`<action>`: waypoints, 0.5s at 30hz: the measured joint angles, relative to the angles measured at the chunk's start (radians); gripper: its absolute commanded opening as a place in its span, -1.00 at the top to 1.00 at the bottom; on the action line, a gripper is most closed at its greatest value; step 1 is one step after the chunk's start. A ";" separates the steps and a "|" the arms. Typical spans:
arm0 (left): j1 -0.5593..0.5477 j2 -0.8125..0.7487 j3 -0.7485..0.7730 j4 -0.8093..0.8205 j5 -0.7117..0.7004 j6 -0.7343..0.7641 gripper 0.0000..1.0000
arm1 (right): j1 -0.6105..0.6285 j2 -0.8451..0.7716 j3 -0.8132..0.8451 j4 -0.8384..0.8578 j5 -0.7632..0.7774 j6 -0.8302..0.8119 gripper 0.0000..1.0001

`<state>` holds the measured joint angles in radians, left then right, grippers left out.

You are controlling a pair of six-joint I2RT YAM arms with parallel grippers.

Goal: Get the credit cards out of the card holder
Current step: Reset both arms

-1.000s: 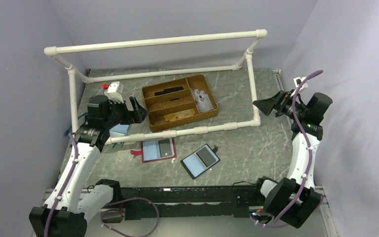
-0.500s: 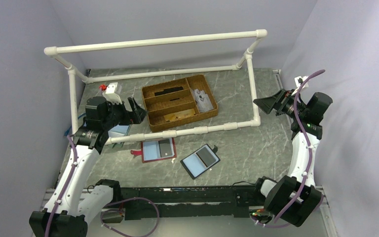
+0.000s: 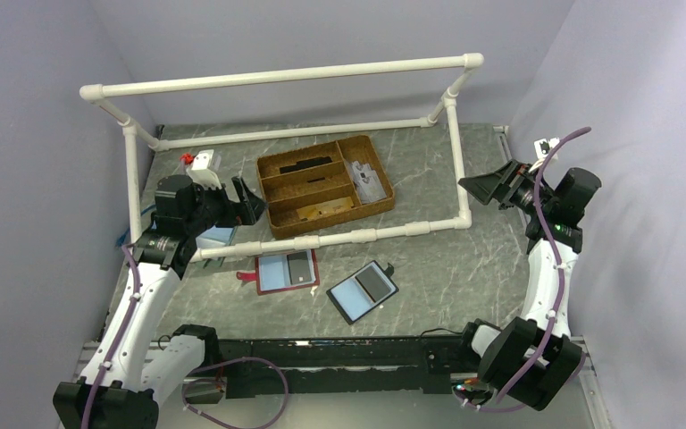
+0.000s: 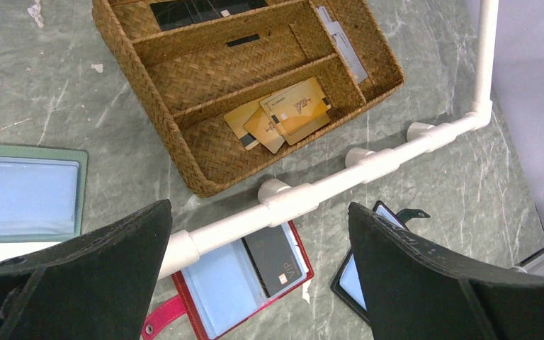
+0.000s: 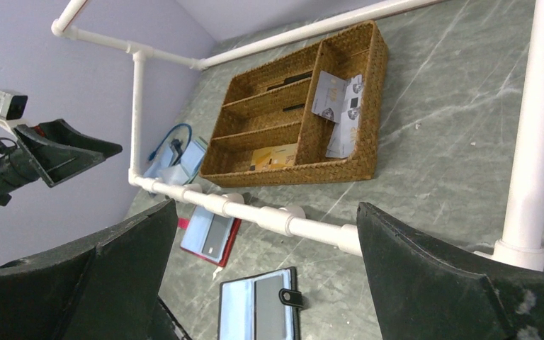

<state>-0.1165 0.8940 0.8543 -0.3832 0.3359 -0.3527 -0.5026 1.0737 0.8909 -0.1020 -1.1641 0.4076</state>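
While left gripper (image 3: 248, 198) and right gripper (image 3: 484, 188) gape empty | card holder (image 3: 363, 291) lower centre | risk: grabbing look-alike red wallet (image 3: 286, 271) beside it

card holder (image 3: 363, 292): black-edged, open flat, front centre | credit cards (image 3: 374, 284): inside, dark

Left gripper (image 4: 258, 209) fingers (image 4: 78, 276): matt black plastic, slightly grainy. Ahead of them, tray (image 4: 219, 78) is woven brown wicker, rough. Gold cards (image 4: 283, 117) in it are glossy plastic. Pipe (image 4: 312, 191) crossing between the fingertips: smooth white plastic, slight sheen. Table (image 4: 42, 85) underneath: grey-green marbled stone look, matt. Red holder (image 4: 234, 283) between the fingers: leather-like red edge, clear shiny sleeves. Card holder (image 4: 354, 273), partly behind the opposite finger: black edge, shiny sleeve.
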 measured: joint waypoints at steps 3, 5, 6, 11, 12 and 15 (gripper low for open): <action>0.001 0.000 0.000 0.000 0.000 0.000 -0.99 | 0.000 0.000 -0.004 0.001 0.004 0.022 -0.99; 0.002 0.000 0.000 0.000 0.000 0.000 -0.99 | 0.000 0.000 -0.008 0.002 0.011 0.039 -0.99; 0.004 0.000 0.000 0.000 0.001 0.000 -0.99 | 0.000 0.000 -0.009 0.003 0.015 0.047 -0.99; 0.007 0.000 -0.001 0.000 0.007 0.000 -0.99 | 0.000 0.006 -0.034 0.032 0.041 0.125 -1.00; 0.007 0.000 -0.002 0.000 0.007 0.000 -0.99 | 0.000 0.008 -0.040 0.036 0.047 0.138 -1.00; 0.007 0.000 -0.002 0.000 0.009 0.000 -0.99 | 0.000 0.019 -0.055 0.051 0.064 0.164 -0.99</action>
<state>-0.1097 0.8940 0.8524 -0.3828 0.3447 -0.3527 -0.5026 1.0927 0.8356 -0.0513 -1.1000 0.5716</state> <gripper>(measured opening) 0.994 0.994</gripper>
